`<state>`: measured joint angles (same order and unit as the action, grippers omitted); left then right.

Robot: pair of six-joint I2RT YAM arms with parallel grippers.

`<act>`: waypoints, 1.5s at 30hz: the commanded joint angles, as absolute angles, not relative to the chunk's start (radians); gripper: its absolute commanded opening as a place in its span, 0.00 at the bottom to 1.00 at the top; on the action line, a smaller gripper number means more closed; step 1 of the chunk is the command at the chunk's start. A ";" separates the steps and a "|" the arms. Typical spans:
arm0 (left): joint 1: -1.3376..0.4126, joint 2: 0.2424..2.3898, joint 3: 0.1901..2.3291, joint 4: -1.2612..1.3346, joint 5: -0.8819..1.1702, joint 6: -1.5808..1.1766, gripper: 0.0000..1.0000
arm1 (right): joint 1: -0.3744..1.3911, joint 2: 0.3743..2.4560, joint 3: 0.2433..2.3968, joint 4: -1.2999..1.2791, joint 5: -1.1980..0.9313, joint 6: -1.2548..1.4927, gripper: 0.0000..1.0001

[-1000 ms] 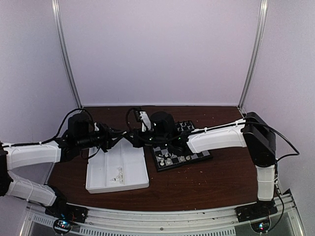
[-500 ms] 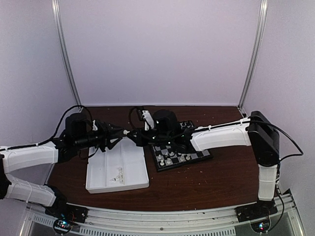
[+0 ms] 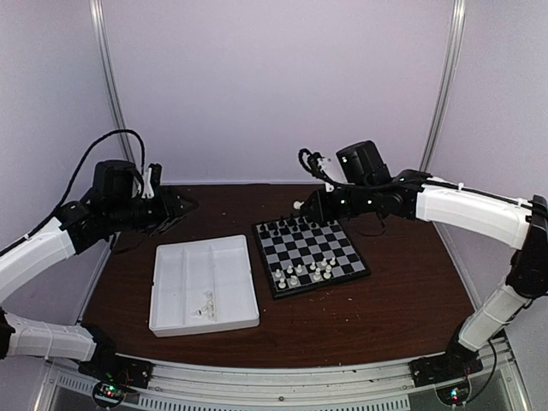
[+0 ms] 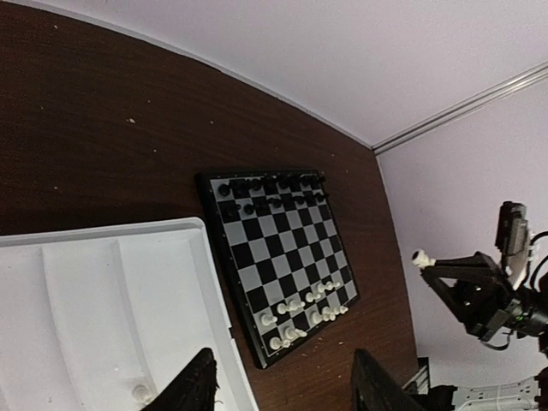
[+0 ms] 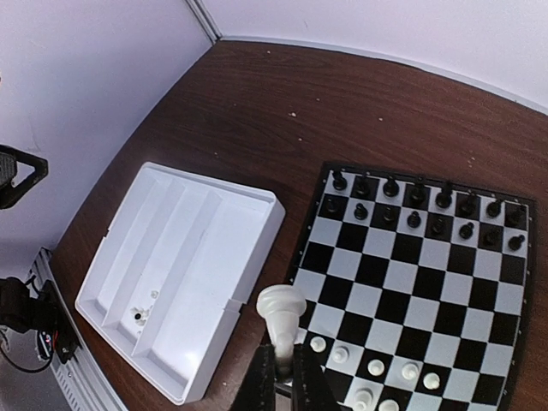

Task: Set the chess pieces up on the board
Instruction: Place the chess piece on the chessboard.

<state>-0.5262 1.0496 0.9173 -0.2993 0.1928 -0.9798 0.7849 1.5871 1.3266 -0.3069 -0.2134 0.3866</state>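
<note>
Black ranks complete along the far side of the board. White chess pieces mostly placed on the near rows; a few lie in the tray. Right gripper pinches a white chessman aloft above the board (likely next to place). Left gripper spread, empty, beyond the tray. No legible writing.
</note>
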 commanded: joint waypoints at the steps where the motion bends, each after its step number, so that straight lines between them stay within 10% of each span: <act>1: -0.519 1.079 0.982 -0.480 0.113 -0.770 0.54 | 0.735 1.569 1.409 -0.724 -0.121 0.233 0.00; 11: -0.520 1.115 0.996 -0.523 0.073 -0.690 0.54 | 0.685 1.695 1.506 -1.129 -0.005 0.141 0.01; 45: -0.520 1.169 1.008 -0.556 0.071 -0.612 0.54 | 0.621 1.995 1.595 -1.182 -0.073 0.103 0.00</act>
